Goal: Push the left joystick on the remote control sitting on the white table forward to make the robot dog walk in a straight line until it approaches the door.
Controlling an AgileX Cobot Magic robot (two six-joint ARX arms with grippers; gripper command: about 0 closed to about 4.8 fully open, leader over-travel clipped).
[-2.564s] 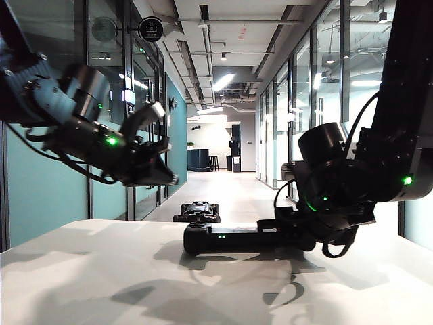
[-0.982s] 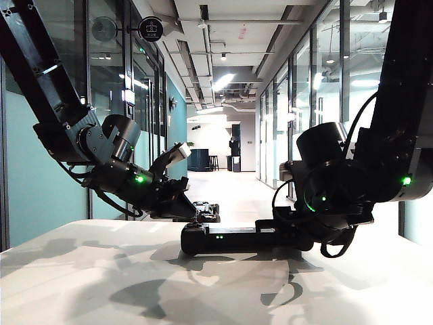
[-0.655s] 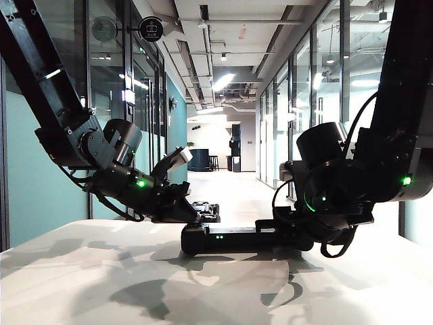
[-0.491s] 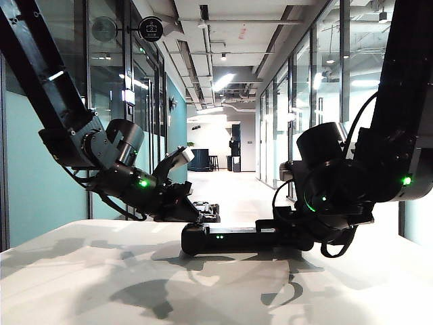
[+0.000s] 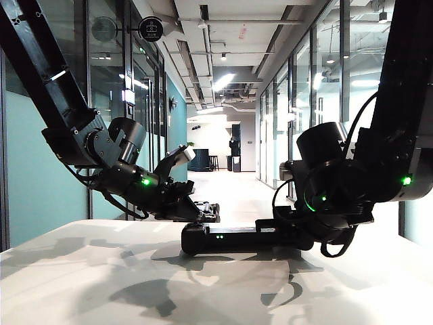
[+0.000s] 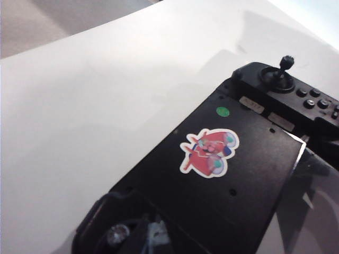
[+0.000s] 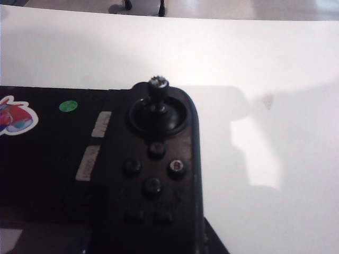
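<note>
Left gripper (image 5: 193, 215) is low over the left end of the remote control (image 5: 230, 238); from the exterior view its jaws look drawn together into one dark wedge with nothing between them, so I read it as closed and empty; the tip is right at the controller's top face, contact not clear.

In the left wrist view the left joystick (image 6: 117, 233) sits at the near edge of the frame, with a pale blurred bit just beside it that is probably a fingertip; I cannot tell if it touches the stick.

Key relation: the stick is just beside and slightly under the tip; the controller's long axis runs side to side across the white table (image 5: 101, 271), so forward on the stick means across that axis, away from the exterior camera and down the corridor.

Reddish sticker (image 6: 208, 152) marks the middle of the controller; the other stick (image 7: 157, 84) stands upright at the far end, well apart from the left gripper.

Right gripper (image 5: 294, 233) is at the controller's right end and seems to brace it; black on black there, and its jaws do not show in its wrist view, so whether it clamps I cannot tell.

Left arm is the nearer one to the left stick by far; my judgement is that the push is its job.

Robot dog (image 5: 208, 211) is on the corridor floor beyond the table edge, partly hidden behind the left gripper's tip; the corridor is long ahead of it, so the walk looks barely begun.
</note>
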